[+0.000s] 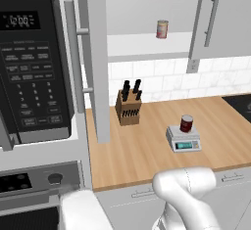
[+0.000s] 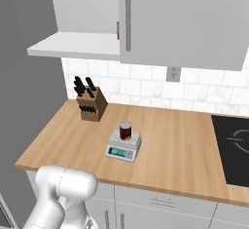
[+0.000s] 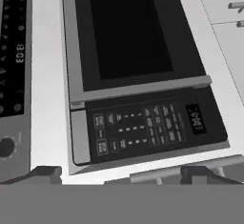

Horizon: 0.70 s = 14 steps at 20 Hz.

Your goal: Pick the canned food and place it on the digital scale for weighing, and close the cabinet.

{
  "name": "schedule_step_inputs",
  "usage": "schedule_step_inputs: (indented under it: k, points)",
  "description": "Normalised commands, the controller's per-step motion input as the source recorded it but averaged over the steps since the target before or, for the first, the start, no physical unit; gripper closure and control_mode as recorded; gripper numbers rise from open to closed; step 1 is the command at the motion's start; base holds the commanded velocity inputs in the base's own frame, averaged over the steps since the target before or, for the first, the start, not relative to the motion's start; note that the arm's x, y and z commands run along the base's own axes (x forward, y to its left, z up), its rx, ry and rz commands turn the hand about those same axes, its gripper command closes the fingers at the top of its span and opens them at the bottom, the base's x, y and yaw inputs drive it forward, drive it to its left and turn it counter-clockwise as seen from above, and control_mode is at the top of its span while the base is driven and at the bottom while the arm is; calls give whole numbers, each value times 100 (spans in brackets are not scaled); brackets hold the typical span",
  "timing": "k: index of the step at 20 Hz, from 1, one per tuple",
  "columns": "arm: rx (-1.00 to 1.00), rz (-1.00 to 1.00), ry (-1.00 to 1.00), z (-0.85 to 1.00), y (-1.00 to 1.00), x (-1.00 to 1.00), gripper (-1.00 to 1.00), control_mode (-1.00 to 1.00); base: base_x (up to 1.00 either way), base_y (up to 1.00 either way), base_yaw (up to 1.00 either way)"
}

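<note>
1. The cabinet [image 1: 93,53] stood open across the top of the left base view, its left door edge-on and its top cut off.
2. The microwave [image 3: 143,75] lay sideways in the hand view.
3. The worktop [image 2: 185,145] carried the digital scale [image 2: 123,147] at centre.
4. The canned food [image 2: 125,130] stood upright on its platform.
5. The gripper [image 3: 121,176] showed two tips well apart, holding nothing.

Matt wood counter [image 1: 142,148], wooden knife block [image 1: 128,107], glossy white tile backsplash [image 1: 162,80]
</note>
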Motion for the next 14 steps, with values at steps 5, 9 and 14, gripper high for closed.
schedule_step_inputs:
  k: [5,9,14]
  points:
    - [7,0,10,-20,20,100,-100,-100,0,0,0]
    - [13,0,0,-25,0,87,-100,-100,0,0,0]
    - [7,-4,-1,-28,12,61,-100,-100,0,0,0]
